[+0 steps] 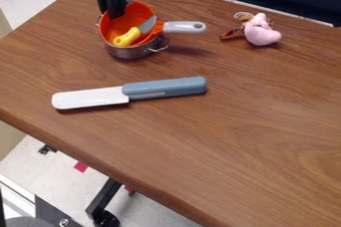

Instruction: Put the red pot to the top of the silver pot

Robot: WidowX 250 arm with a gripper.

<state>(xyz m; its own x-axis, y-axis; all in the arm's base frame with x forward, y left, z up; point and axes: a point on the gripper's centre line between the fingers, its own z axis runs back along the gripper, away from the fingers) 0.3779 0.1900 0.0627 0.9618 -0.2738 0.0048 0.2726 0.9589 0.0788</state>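
At 11 o'clock on the wooden surface (253,121), the red pot (140,14) sits in the mouth of the silver pot (126,53), its grey handle (184,27) pointing to 3 o'clock. The black gripper (118,13) hangs at the red pot's 11 o'clock rim; whether it is apart, together or clamped there cannot be told. With the placement looking all but complete, the job in hand is likely a clean release — the red pot settled level on the silver rim first, any hold eased slowly, then a lift straight up. A sideways drag could tip the stack, the long handle adding weight toward 3 o'clock, or send the yellow-handled knife (128,37) sliding inside.

The count, by size: one surface; one large knife (164,88) with a blue handle and white blade, near 9 o'clock; two pots — one red, one silver; one pink plush toy (261,35), between 1 and 2 o'clock; and one small yellow-handled knife, lying in the red pot.
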